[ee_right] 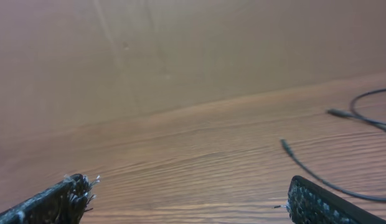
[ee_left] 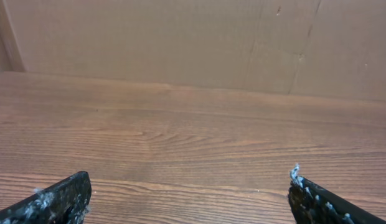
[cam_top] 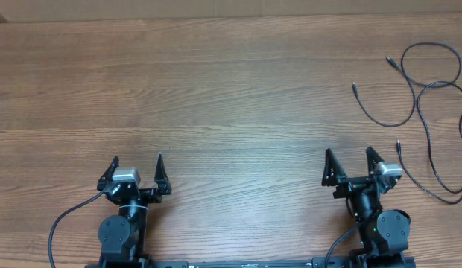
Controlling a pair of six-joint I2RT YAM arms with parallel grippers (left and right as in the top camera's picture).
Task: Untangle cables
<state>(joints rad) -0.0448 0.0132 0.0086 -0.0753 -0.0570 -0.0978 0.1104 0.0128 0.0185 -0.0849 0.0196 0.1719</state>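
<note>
Through my left wrist camera I see the left gripper (ee_left: 190, 202) spread wide, its black, white-flecked fingertips (ee_left: 56, 199) at the near left and right corners. The brown wood-grain table (ee_left: 193, 137) runs to a plain cardboard wall (ee_left: 149, 37) at the far side.

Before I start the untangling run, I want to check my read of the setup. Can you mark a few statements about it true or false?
1. The left pincer and the right pincer are both open and hold nothing. True.
2. The cables lie between the two pincers. False: they lie at the table's right side, out beyond the right pincer.
3. The left wrist view shows a cable ahead of the left pincer. False: only bare wood and the wall behind it show there.
4. The right wrist view shows a cable's plug end lying on the table. True.
</note>
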